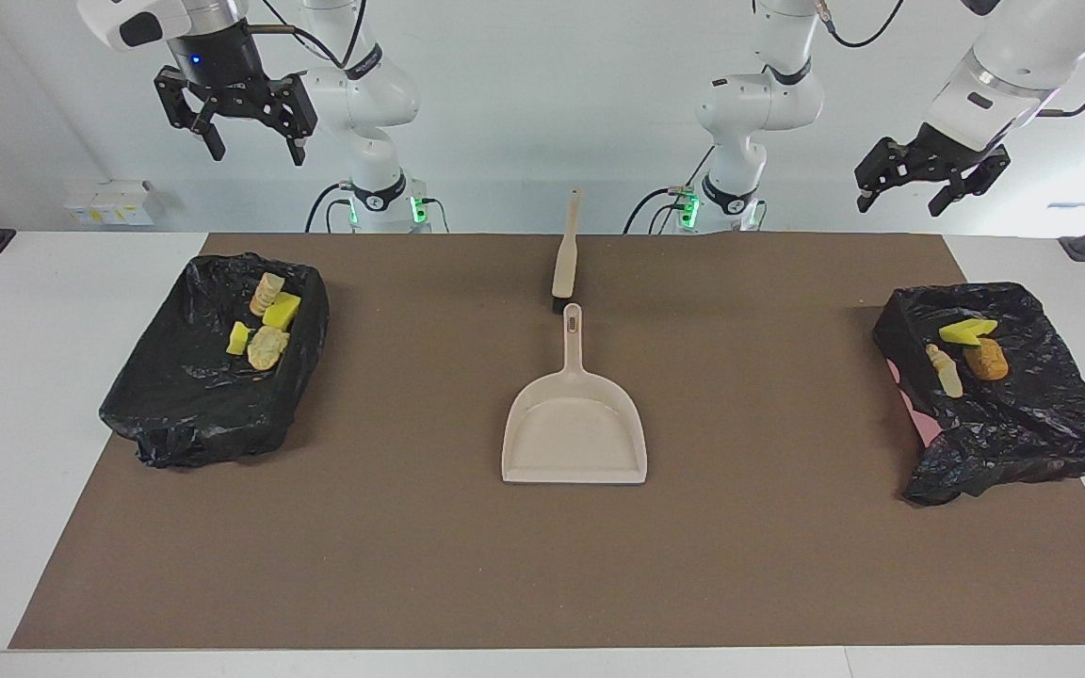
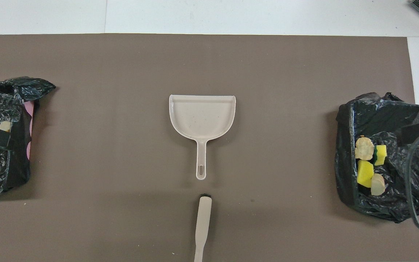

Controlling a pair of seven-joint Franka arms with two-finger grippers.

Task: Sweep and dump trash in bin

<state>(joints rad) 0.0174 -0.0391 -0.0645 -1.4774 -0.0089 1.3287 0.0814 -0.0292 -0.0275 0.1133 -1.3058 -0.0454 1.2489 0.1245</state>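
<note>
All the trash (image 1: 267, 320) lay in bins at the frame's sides, so the dustpan (image 1: 575, 428) sat idle at centre. Both claws, left gripper (image 1: 910, 193) and right gripper (image 1: 251, 132), hung open and empty in the upper corners

Both arms parked high, wrists bent so the grippers point down. Right gripper (image 1: 246, 127) hangs in the air at the right arm's end of the table, fingers spread wide, holding nothing. Left gripper (image 1: 910, 198) hangs at the left arm's end, tilted slightly inward, fingers also apart and empty. Neither touches anything. Both arms wait.
</note>
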